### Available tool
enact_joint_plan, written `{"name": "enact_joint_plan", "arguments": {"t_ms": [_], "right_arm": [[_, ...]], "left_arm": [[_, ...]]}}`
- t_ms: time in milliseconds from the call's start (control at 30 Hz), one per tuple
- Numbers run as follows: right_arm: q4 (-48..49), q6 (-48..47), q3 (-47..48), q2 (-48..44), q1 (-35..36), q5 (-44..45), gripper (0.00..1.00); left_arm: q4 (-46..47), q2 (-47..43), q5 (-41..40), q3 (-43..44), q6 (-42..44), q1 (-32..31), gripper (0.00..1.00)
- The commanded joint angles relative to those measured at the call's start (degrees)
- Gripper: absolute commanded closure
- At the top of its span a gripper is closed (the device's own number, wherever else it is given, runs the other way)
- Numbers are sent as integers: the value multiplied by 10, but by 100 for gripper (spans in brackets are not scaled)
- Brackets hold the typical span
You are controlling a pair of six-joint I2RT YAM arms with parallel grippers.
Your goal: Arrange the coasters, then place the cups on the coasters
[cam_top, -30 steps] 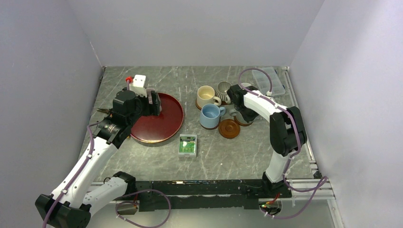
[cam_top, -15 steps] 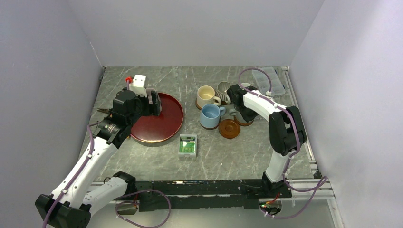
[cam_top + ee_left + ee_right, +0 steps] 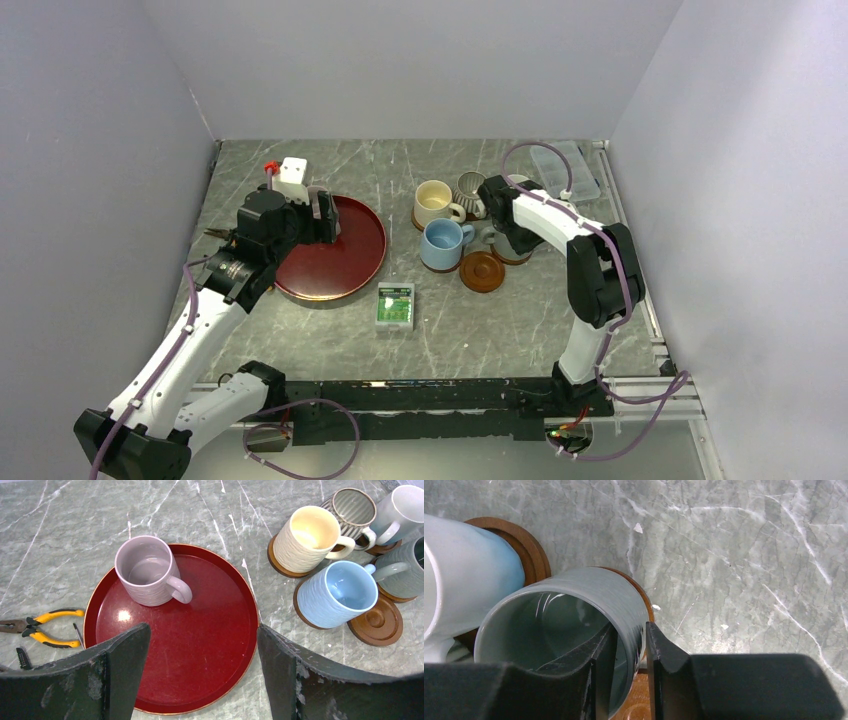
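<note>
Left claw (image 3: 202,630): hanging wide apart above the tray (image 3: 210,680).
Mauve mug (image 3: 147,570): standing upright on the tray's far left.
Bare coaster (image 3: 376,622): lying just beside the blue mug (image 3: 340,595).
Right claw (image 3: 630,630): straddling the grey-green mug (image 3: 594,582) wall; cannot tell whether it is pinching.
Room: bench (image 3: 480,330) lying open nearside; mugs crowding far right.

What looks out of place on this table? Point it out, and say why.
The mauve mug stands alone on the large red tray, not on a coaster, while one coaster beside the blue mug lies bare. Yellow-handled pliers lie beside the tray, a stray tool.
</note>
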Motion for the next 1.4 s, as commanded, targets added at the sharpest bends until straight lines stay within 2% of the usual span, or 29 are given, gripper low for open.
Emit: {"name": "enact_joint_plan", "arguments": {"t_ms": [0, 167, 333, 400, 567, 733, 833, 1067, 1167, 1267, 1367], "right_arm": [[4, 5, 20, -9, 3, 20, 68], [1, 4, 22, -12, 2, 23, 65], [-1, -4, 25, -24, 3, 29, 55], [-1, -8, 24, -34, 3, 34, 47], [1, -34, 19, -69, 3, 49, 40], [29, -125, 3, -131, 5, 50, 27], [61, -180, -29, -190, 6, 48, 24], [253, -423, -129, -347, 6, -16, 15], [315, -510, -165, -398, 6, -63, 11], [383, -588, -203, -442, 6, -138, 8], [433, -621, -233, -475, 4, -207, 6]], "left_arm": [[2, -10, -10, 2, -4, 2, 17], [2, -10, -10, 2, -4, 2, 17], [2, -4, -8, 3, -6, 2, 16], [0, -1, -8, 4, -8, 2, 16], [-5, 10, -16, 9, -11, 6, 16], [-12, 31, 1, 16, -22, 34, 15], [-13, 57, 31, 22, -31, 74, 15], [-21, 156, 114, 78, -30, 166, 15], [-34, 218, 151, 124, 0, 196, 17], [-85, 299, 225, 205, 146, 203, 23], [-81, 340, 252, 220, 230, 207, 28]]}}
